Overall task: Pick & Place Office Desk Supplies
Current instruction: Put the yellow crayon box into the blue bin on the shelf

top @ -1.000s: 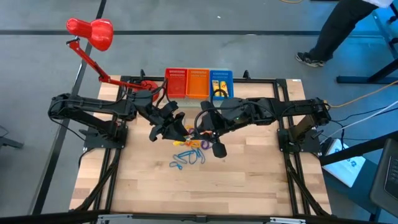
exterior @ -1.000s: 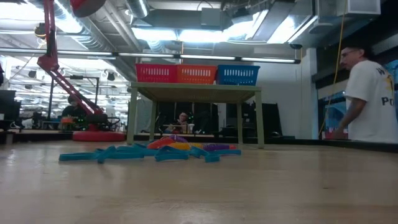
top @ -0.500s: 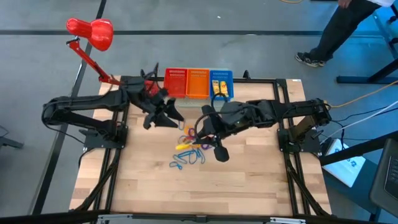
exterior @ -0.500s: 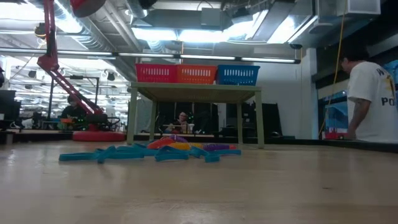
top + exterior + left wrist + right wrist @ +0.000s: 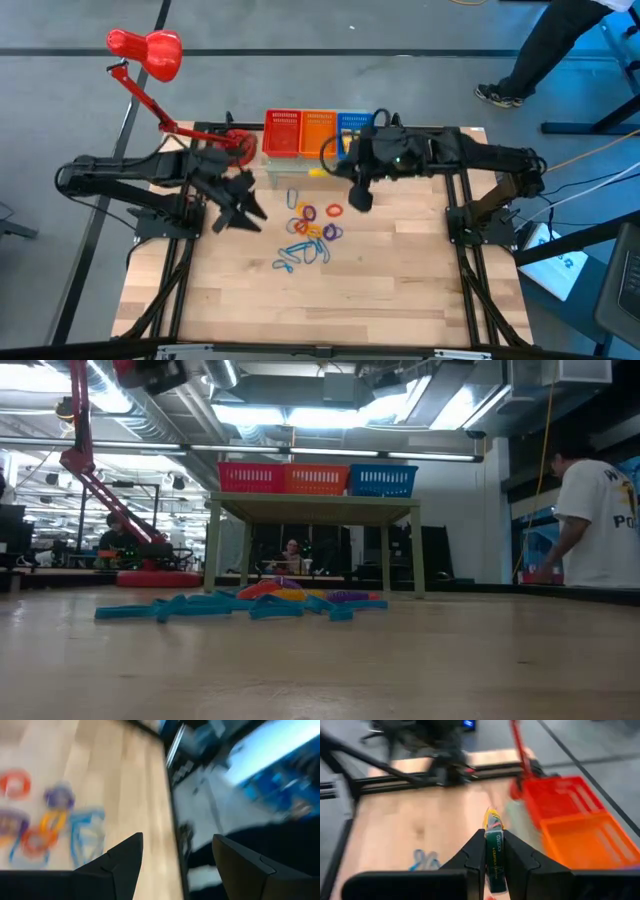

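In the high view, orange, red and purple band loops [image 5: 316, 222] and blue wiry loops [image 5: 300, 255] lie flat on the table's middle. The low view shows the same band loops [image 5: 300, 595] and blue wiry loops [image 5: 180, 607]. My right gripper [image 5: 322, 168] hovers near the far edge, just before the baskets, shut on a yellow packet [image 5: 494, 845] with dark print. More yellow packets [image 5: 351, 138] lie in the blue basket. My left gripper [image 5: 238, 207] hangs open over the table's left part, left of the loops. Its wrist view shows the loops [image 5: 47, 827] blurred. My right gripper pinches the yellow packet between its two fingers [image 5: 475, 852], on the packet's flat sides. The packet's free end [image 5: 491, 815] sticks out past the fingertips. It is lifted clear of the table.
Red [image 5: 283, 133], orange [image 5: 318, 133] and blue [image 5: 357, 125] mesh baskets stand in a row at the far edge. A red desk lamp [image 5: 146, 52] rises at the far left corner. A person [image 5: 598, 510] stands beyond the table's right side. Bare wood lies toward the near edge.
My right gripper has carried the yellow packet from over the pile and toward the far edge, to the baskets. My left gripper has drawn back from the pile toward the table's left edge. The loops have stayed where they were.
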